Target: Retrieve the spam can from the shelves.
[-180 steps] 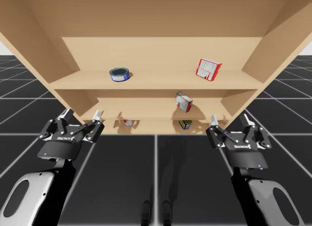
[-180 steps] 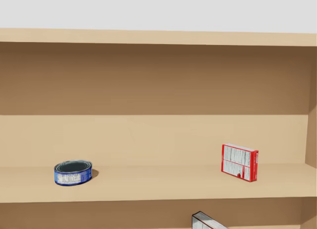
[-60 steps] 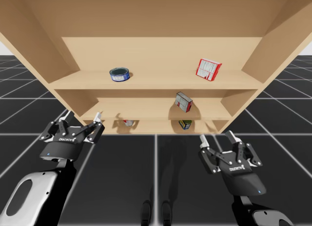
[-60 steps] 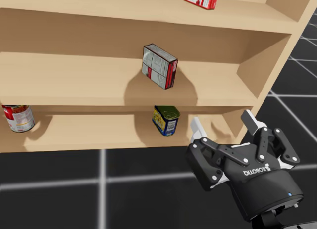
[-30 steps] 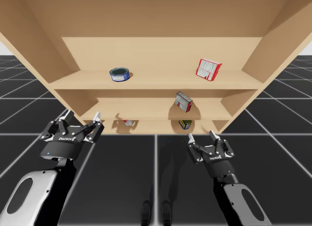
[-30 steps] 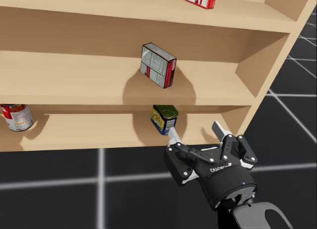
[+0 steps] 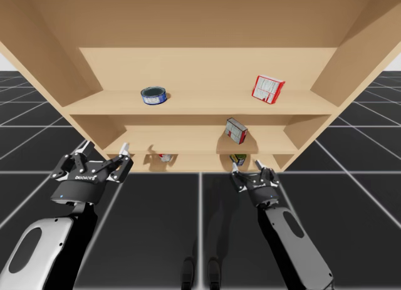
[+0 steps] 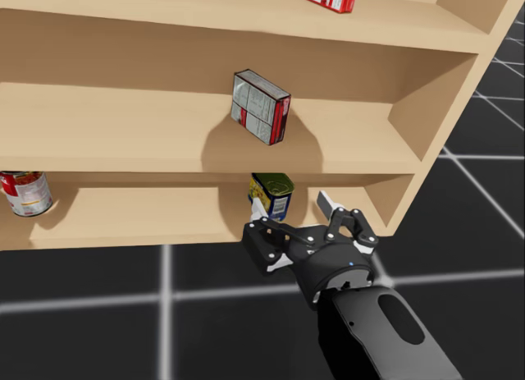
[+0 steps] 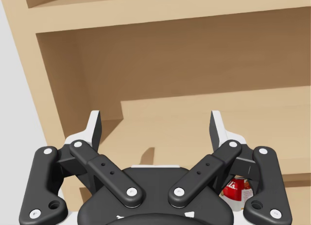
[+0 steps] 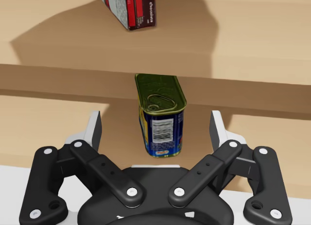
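Right, oblong can [image 10: 160,123]: blue sides and a gold-green lid with a pull ring. It stands upright on the right half of the bottom shelf [image 8: 123,232].
Right gripper [image 10: 155,123]: I have it at the front edge of the bottom shelf, pointed straight at the oblong can.
Right jaws: spread wide. In my right wrist view the oblong can stands ahead of the gap, clear of both fingers. In my head view one fingertip [image 8: 258,208] overlaps the can's lower front, and I cannot tell if it touches.
Grey-and-red box [image 8: 261,107]: on the middle shelf, turned corner-on, straight above the oblong can.
Round red can [image 8: 26,193]: on the left half of the bottom shelf, well apart from the oblong can.
Left gripper [image 7: 105,149]: I hold it in front of the left end of the shelves.
Left jaws: spread, with nothing between them. My left wrist view shows the round red can past one finger's linkage.
Red-and-white box [image 7: 268,88]: upper shelf, near its right end.
Flat blue tin [image 7: 153,95]: upper shelf, left of the middle.
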Controlling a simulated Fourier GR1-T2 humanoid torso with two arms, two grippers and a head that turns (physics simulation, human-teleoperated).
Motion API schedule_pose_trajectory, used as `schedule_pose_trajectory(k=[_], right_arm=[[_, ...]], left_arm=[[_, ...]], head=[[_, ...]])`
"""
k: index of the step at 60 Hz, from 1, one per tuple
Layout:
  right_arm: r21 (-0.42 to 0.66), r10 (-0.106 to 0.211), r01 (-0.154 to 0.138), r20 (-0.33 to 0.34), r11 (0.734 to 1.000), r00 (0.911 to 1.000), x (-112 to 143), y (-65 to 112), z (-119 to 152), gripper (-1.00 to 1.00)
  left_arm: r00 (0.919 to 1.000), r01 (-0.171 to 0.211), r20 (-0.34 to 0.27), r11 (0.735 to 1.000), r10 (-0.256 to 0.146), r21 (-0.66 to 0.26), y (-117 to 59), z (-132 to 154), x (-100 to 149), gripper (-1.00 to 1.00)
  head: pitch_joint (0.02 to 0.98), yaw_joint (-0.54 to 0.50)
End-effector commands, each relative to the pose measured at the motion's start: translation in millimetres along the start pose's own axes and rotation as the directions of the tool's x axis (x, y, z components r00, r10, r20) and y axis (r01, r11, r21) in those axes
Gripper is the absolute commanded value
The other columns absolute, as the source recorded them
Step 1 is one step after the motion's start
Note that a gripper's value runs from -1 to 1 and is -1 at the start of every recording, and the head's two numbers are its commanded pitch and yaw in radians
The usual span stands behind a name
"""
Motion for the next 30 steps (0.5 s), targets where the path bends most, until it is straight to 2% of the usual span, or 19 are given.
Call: schedule_pose_trajectory(k=[1,11,21,30], right_arm=[[-0.004,0.010,-0.011,-0.035,1.000,0.9993,-9,0.8,-19,-1.00],[-0.001,0.035,-0.035,-0.049,0.999,0.9982,-12,4.8,-33,-1.00],[-0.026,0.027,-0.029,-0.068,0.999,0.9973,-13,5.2,-47,-1.00],[-0.035,0.043,-0.045,-0.076,0.998,0.9962,-17,4.1,-57,-1.00]], left_arm=[[1.0000,0.002,0.001,1.000,-0.002,0.001,0.5,0,0,-1.00],[1.0000,0.002,0.001,1.000,-0.002,0.001,0.6,0,0,-1.00],[1.0000,0.000,0.001,1.000,0.000,0.004,1.3,0,1,-1.00],[1.0000,0.004,0.001,1.000,-0.004,0.004,2.0,0,1,-1.00]], head=[[0.713,-0.24],[0.713,-0.24],[0.713,-0.23],[0.712,-0.23]])
